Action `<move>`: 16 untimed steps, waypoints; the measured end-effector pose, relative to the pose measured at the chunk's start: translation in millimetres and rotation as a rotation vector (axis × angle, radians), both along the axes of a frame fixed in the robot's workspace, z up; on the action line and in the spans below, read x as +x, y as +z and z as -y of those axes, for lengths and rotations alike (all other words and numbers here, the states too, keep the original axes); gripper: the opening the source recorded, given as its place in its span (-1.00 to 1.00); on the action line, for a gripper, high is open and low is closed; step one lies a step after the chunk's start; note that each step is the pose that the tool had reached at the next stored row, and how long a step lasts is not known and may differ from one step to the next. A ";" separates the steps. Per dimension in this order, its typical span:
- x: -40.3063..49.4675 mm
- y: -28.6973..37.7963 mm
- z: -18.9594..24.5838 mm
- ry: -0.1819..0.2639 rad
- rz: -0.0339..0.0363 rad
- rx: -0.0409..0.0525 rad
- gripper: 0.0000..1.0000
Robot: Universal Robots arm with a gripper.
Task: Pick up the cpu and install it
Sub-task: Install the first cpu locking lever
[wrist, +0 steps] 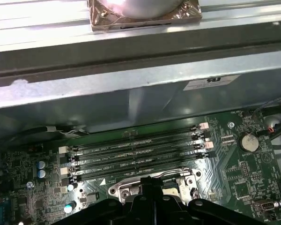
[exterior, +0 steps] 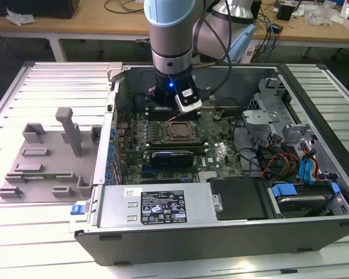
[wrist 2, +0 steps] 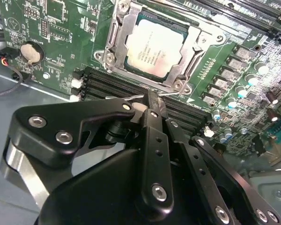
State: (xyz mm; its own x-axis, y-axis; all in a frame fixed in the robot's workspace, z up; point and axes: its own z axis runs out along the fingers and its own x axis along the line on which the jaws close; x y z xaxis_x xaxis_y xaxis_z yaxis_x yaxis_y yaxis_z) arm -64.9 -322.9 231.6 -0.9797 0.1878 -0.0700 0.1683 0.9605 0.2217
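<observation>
Already the cpu [wrist 2: 154, 47] lies flat in the socket frame [wrist 2: 113, 35] on the motherboard [wrist 2: 47, 42], light, stiff, slick-topped, fragile underneath, best taken by its thin edges, while the hand [wrist 2: 150, 101] hangs just beside it, fingers pinched together, holding nothing.

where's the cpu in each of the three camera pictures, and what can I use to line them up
Exterior view: the cpu sits in the socket on the motherboard, inside the open case, just below the arm's wrist.
Second wrist view: the cpu lies flat in the metal socket frame, beyond the claw.
First wrist view: the claw covers the socket middle; I cannot make the cpu out.
Shared landmark: the black memory slots beside the socket.
</observation>
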 end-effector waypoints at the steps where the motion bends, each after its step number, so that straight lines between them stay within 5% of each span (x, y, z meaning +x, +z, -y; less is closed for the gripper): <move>1: 0.1 -1.2 0.0 -0.014 0.0001 -0.0014 -0.79; 3: 0.4 -4.3 -1.1 -0.059 -0.0001 -0.0022 -0.79; 9: 0.9 -9.5 -11.3 -0.067 0.0001 -0.0020 -0.79; 16: 1.9 -13.8 -13.3 -0.068 -0.0001 -0.0026 -0.79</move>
